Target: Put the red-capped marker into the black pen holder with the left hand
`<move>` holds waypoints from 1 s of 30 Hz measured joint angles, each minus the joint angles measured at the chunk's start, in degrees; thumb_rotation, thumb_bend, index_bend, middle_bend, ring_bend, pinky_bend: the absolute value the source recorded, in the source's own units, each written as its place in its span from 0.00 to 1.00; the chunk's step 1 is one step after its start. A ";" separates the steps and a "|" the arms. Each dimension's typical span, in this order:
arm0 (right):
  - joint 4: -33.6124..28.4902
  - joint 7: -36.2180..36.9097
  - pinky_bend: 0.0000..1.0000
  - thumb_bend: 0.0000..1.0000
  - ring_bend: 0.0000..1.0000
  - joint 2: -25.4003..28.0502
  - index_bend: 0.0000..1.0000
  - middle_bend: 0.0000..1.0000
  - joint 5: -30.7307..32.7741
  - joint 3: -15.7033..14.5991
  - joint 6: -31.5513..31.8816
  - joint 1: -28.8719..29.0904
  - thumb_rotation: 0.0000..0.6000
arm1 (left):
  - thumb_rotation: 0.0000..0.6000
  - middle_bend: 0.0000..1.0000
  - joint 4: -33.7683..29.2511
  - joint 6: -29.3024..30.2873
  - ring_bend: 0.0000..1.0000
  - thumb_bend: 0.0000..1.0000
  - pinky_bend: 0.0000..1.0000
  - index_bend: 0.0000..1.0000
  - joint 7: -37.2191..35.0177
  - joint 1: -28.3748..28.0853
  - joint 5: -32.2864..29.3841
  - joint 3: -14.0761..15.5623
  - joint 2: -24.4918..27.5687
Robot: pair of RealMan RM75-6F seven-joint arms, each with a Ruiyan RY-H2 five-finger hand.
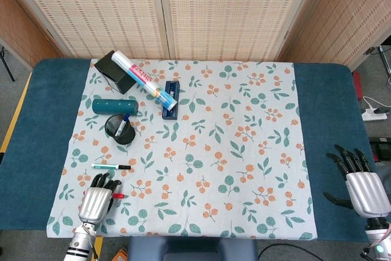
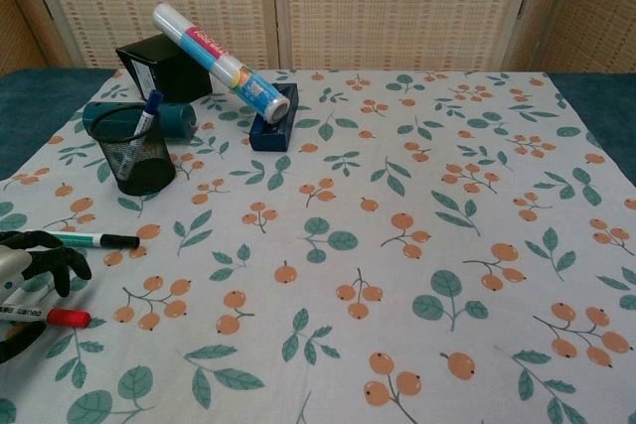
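The red-capped marker [image 2: 48, 316] lies flat on the floral cloth at the front left, its red cap [image 1: 118, 195] pointing right. My left hand [image 2: 28, 267] hovers over its white barrel, with the fingers arched above it and the thumb below it, and does not grip it. In the head view the left hand [image 1: 95, 202] covers most of the marker. The black mesh pen holder [image 2: 138, 155] stands upright further back, holding a blue-capped marker [image 2: 146, 112]. My right hand [image 1: 363, 189] is held open above the table's front right, far from everything.
A green marker with a black cap [image 2: 83, 239] lies just behind my left hand. Behind the pen holder [image 1: 120, 128] are a teal cylinder [image 1: 114, 106], a black box [image 1: 115, 71], and a white tube [image 1: 145, 84] leaning on a blue block [image 1: 171, 107].
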 measured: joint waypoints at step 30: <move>0.04 0.92 0.05 0.00 0.11 0.40 0.27 0.04 -0.54 -0.10 0.47 -0.20 1.00 | 1.00 0.65 5.19 6.90 0.29 0.35 0.23 0.59 4.47 3.29 0.91 1.03 -5.77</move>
